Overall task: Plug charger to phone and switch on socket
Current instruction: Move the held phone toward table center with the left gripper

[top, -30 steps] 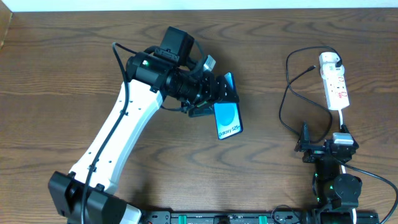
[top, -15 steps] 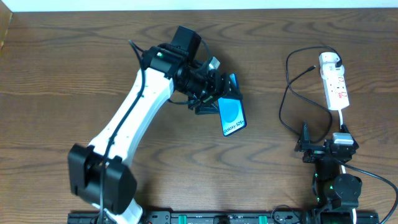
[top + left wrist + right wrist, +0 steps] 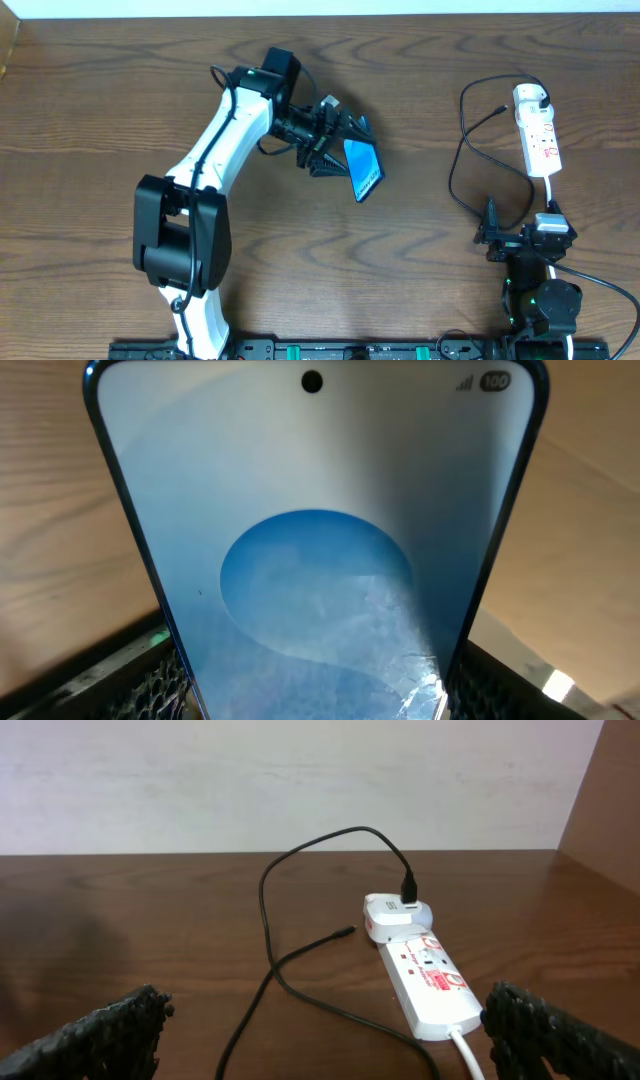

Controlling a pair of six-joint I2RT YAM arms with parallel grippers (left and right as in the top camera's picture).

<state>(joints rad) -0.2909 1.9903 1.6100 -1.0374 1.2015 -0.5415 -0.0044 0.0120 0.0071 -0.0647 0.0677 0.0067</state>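
My left gripper (image 3: 338,152) is shut on the phone (image 3: 363,170), a slim blue-screened smartphone held tilted above the table's middle. In the left wrist view the phone (image 3: 315,540) fills the frame between my fingers. The socket (image 3: 538,132), a white power strip with red marks, lies at the far right. The charger's white plug head (image 3: 530,97) sits in its far end, and the thin black cable (image 3: 460,165) loops left, its connector tip (image 3: 502,108) lying free on the table. My right gripper (image 3: 523,238) is open and empty, just short of the socket (image 3: 425,975).
The socket's white lead (image 3: 553,195) runs toward my right arm's base. The charger cable (image 3: 270,935) loops across the wood in front of my right gripper. A pale wall rises behind the table's far edge.
My left arm has swung and twisted, carrying the phone slightly up and left and tilting it more on edge. The right arm, socket and charger have not moved.
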